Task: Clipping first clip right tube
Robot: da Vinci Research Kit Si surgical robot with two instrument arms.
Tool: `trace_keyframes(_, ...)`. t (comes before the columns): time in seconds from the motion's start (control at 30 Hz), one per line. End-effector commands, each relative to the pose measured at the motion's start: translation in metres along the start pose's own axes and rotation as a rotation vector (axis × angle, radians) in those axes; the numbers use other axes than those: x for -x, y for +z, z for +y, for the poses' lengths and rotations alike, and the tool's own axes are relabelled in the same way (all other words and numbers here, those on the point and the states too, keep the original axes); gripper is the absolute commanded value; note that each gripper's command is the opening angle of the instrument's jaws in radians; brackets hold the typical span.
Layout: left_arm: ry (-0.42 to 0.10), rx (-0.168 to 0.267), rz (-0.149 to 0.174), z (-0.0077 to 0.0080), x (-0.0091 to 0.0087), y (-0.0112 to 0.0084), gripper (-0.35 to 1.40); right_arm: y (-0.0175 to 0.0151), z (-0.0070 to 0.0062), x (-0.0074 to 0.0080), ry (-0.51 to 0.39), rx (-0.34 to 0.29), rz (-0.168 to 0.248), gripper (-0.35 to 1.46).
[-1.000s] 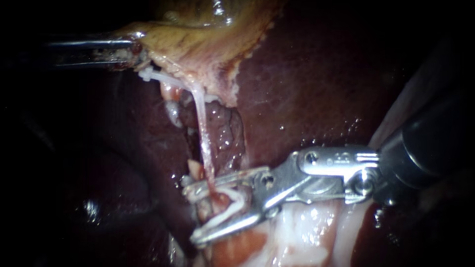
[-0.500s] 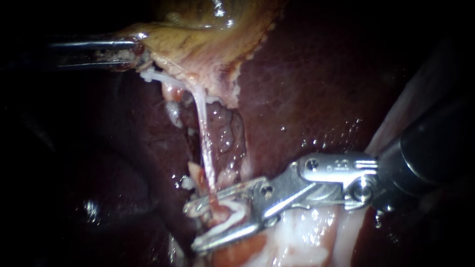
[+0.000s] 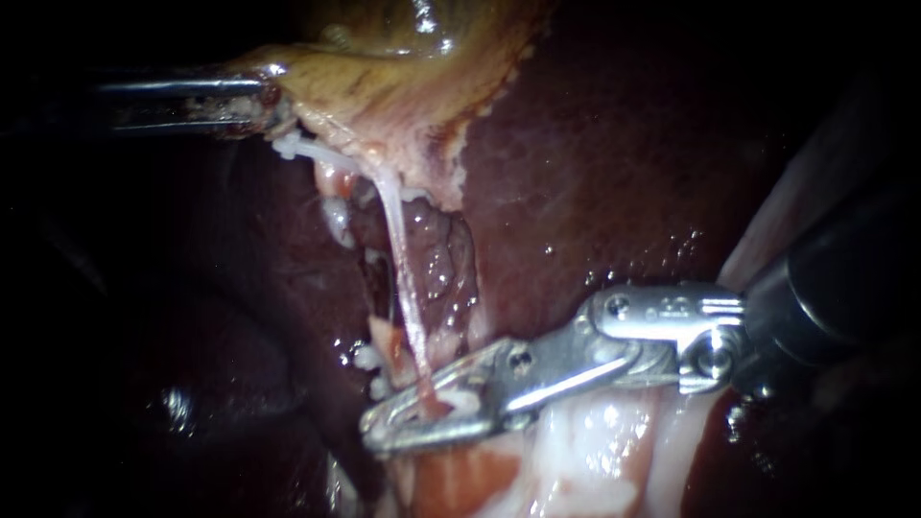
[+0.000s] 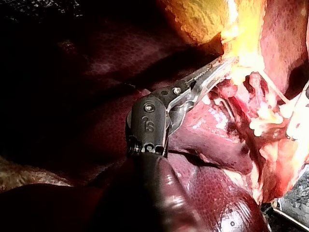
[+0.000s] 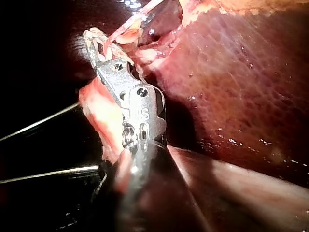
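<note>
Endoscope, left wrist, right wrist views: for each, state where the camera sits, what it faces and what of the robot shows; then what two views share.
Endoscope view: close over the tissue, facing the liver and gallbladder; left instrument enters from the left, right instrument from the right.
Left wrist view: on the left arm, looking along its shaft to jaws shut on the gallbladder.
Right wrist view: on the right arm, looking along its shaft to jaws shut on the tube.
Endoscope and right wrist views share the clamped tube.

One left instrument, one right instrument, one tube, one gallbladder, one liver.
</note>
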Motion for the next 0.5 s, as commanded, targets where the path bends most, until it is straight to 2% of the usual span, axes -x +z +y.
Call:
trace_keyframes(0.03,0.0,0.0,0.0,0.0,0.0,0.0,-0.35,-0.0001,0.0,-0.0001,-0.002,0.0,-0.011,-0.35)
trace_keyframes(0.5,0.0,-0.003,0.001,-0.0001,0.0,0.0001,-0.35,-0.0001,0.0003,0.0001,0.027,0.0,-0.013,-0.35)
